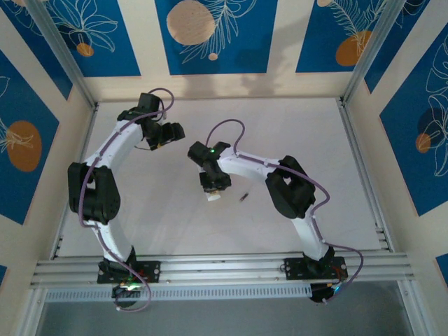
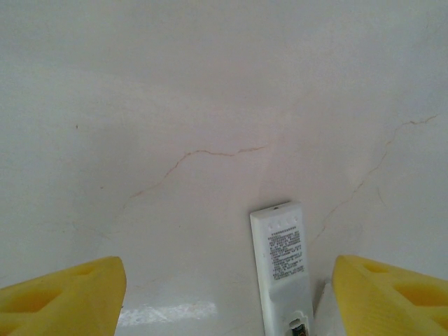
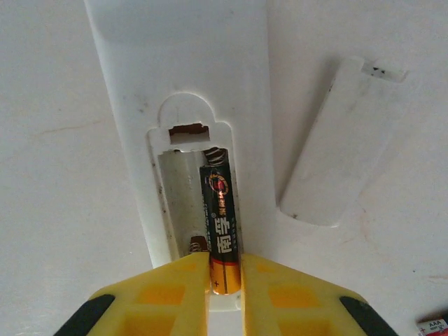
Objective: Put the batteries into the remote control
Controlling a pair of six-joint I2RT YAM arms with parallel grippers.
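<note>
The white remote control (image 3: 189, 77) lies face down with its battery bay open. One dark battery (image 3: 220, 210) with an orange end sits in the bay's right slot, its far tip against a spring. My right gripper (image 3: 225, 262) is shut on the battery's near end. The left slot holds only a spring. A second battery (image 1: 243, 197) lies loose on the table, right of my right gripper (image 1: 213, 185). My left gripper (image 2: 227, 301) stands open and well above the table. The remote control's labelled back (image 2: 283, 259) lies between its yellow fingers (image 2: 66, 294), nearer the right one.
The white battery cover (image 3: 343, 140) lies on the table just right of the remote. The table (image 1: 315, 140) is white, with aluminium rails along the sides and near edge. My left gripper (image 1: 164, 133) is at the back left.
</note>
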